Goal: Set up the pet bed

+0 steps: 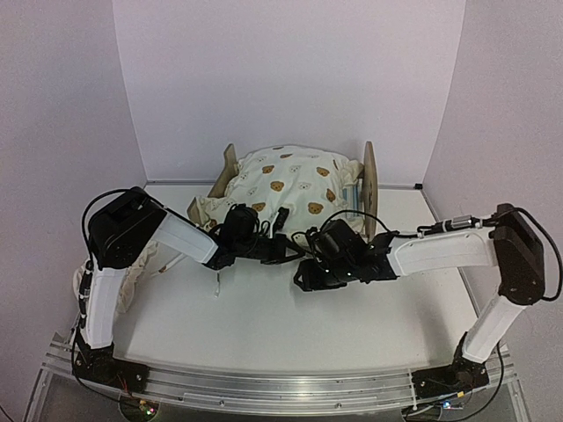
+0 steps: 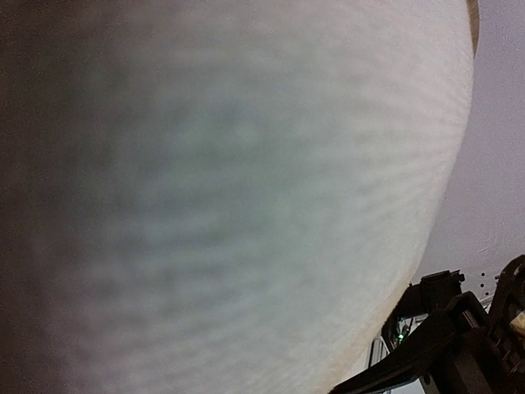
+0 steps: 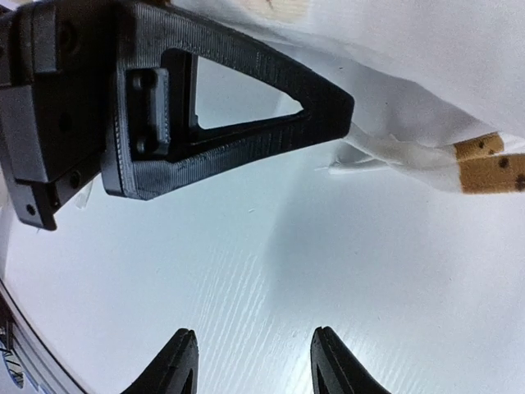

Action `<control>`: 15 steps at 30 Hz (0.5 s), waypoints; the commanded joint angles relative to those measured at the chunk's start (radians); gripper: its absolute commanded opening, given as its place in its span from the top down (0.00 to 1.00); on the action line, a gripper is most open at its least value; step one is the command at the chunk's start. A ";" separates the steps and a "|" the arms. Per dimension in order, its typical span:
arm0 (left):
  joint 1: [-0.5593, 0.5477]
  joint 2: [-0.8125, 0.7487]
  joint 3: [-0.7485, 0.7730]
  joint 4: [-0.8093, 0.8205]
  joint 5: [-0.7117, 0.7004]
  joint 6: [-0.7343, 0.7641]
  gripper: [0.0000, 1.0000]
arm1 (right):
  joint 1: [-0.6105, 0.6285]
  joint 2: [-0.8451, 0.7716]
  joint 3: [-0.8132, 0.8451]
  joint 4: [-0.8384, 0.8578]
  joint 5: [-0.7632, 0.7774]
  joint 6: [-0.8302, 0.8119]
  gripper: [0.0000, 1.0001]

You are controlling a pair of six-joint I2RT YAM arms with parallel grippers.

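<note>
Cream quilt [image 1: 286, 180] covers the pet bed [image 1: 370, 185]. The left fingers [image 3: 324, 103] are closed at its hem, grip unsure; the right fingers [image 3: 176, 369] are half open, empty. Best to tug gently, evenly.

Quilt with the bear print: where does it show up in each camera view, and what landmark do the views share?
Top external: quilt draped over the bed, upper centre.
Left wrist: blurred pale cloth fills most of the frame, probably the quilt.
Right wrist: its edge runs along the top right.
Shared landmark: the left tool, centre in the top view; its finger is upper left in the right wrist view.
</note>
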State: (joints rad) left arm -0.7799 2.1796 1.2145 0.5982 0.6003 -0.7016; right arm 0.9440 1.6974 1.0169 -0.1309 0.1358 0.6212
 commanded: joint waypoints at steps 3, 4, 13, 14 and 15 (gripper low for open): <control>0.018 -0.004 0.019 -0.143 -0.027 0.007 1.00 | 0.012 0.104 0.111 -0.033 0.060 -0.084 0.57; 0.020 -0.002 0.025 -0.152 -0.027 0.010 1.00 | 0.013 0.115 0.121 -0.034 0.088 -0.087 0.58; 0.041 0.026 0.085 -0.231 -0.016 0.038 0.99 | 0.011 0.236 0.231 -0.109 0.275 -0.057 0.57; 0.044 0.030 0.092 -0.243 -0.013 0.042 0.98 | 0.011 0.249 0.242 -0.115 0.288 -0.055 0.57; 0.047 0.034 0.100 -0.255 -0.010 0.048 0.98 | 0.009 0.259 0.252 -0.116 0.307 -0.054 0.57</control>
State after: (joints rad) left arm -0.7622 2.1803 1.2712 0.4614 0.6005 -0.6634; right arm 0.9508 1.9079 1.2037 -0.1995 0.3272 0.5613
